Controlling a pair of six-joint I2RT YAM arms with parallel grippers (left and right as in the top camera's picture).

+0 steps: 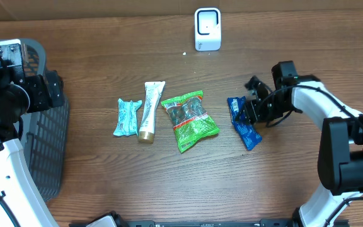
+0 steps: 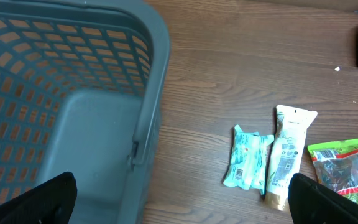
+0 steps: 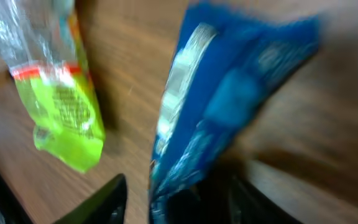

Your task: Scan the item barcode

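Your right gripper [image 1: 251, 112] straddles the upper end of the blue packet [image 1: 245, 131], fingers [image 3: 107, 196] parted around the wrapper; blur hides whether they grip. The packet lies on the table [image 1: 169, 186], long axis eleven to five o'clock, trailing toward five from the fingers. This arm, the nearer, reaches in low from three o'clock. Your left gripper [image 2: 182, 194] hangs wide open, empty, by the basket [image 2: 156, 74].

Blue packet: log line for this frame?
right gripper: at blue packet, grip unclear | left gripper: open, empty, at basket | barcode scanner: nothing presented
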